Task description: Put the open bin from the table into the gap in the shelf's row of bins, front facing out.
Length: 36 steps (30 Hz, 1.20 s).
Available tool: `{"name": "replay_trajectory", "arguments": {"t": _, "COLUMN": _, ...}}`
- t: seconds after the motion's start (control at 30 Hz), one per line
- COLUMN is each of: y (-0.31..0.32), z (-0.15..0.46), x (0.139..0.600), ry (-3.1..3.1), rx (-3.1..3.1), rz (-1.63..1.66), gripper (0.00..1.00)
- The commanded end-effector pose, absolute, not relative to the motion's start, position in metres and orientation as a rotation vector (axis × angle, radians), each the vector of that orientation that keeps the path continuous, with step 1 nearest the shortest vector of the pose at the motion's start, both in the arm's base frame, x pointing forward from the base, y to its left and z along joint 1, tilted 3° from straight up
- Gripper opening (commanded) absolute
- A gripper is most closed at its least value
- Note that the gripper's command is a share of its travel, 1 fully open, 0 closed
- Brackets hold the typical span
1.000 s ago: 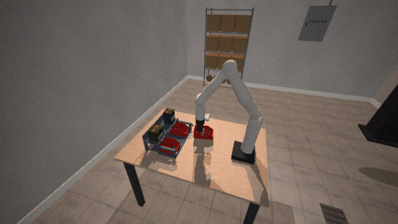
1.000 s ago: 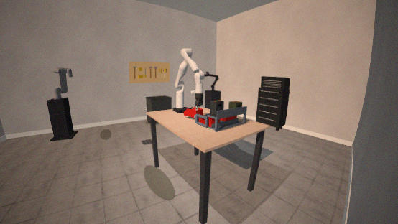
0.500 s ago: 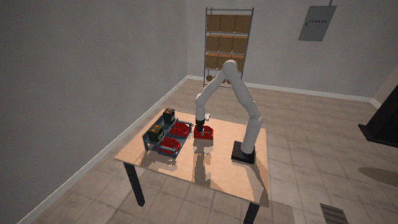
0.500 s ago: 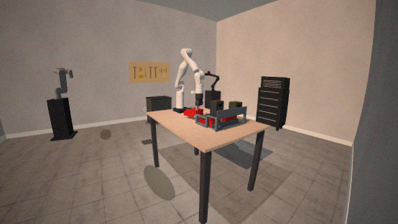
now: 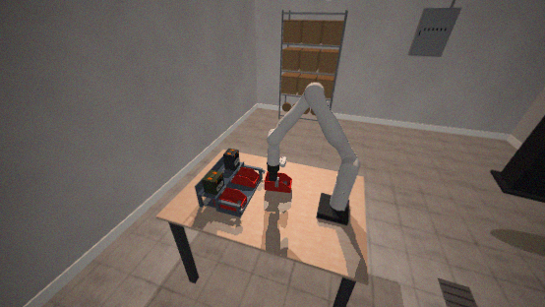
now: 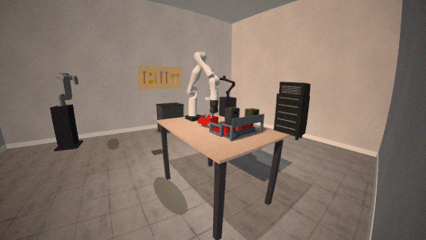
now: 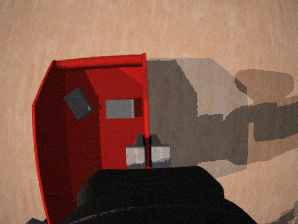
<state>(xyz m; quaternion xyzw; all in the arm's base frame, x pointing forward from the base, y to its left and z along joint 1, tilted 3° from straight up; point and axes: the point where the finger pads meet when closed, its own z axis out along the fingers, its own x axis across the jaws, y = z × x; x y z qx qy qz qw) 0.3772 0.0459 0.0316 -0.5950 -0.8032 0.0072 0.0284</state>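
Observation:
The red open bin (image 5: 278,182) (image 6: 205,120) (image 7: 80,136) is a little above the table (image 5: 305,231) (image 6: 200,140), beside the shelf. My gripper (image 7: 147,146) (image 5: 272,175) (image 6: 212,111) is shut on the bin's side wall, pointing straight down. Two grey parts (image 7: 120,108) lie inside the bin. The blue-grey shelf (image 5: 206,193) (image 6: 246,123) stands at the table's left side in the top view. It holds two red bins (image 5: 246,176) (image 5: 231,199) with a gap between them.
Two dark boxes (image 5: 231,158) (image 5: 213,181) sit on the shelf's upper board. The arm's base (image 5: 333,211) stands on the table near the right edge. A storage rack (image 5: 310,54) stands at the far wall. A black tool cabinet (image 6: 292,108) stands beyond the table.

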Motion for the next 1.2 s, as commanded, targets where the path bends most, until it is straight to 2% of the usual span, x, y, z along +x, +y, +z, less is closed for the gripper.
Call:
{"name": "replay_trajectory", "arguments": {"t": 0.0, "y": 0.054, "z": 0.032, "x": 0.378, "ry": -2.482, "rx": -1.835, "rz": 0.020, "gripper": 0.00}}
{"name": "replay_trajectory", "arguments": {"t": 1.17, "y": 0.145, "z": 0.031, "x": 0.378, "ry": -2.337, "rx": -2.018, "rz": 0.026, "gripper": 0.00}}
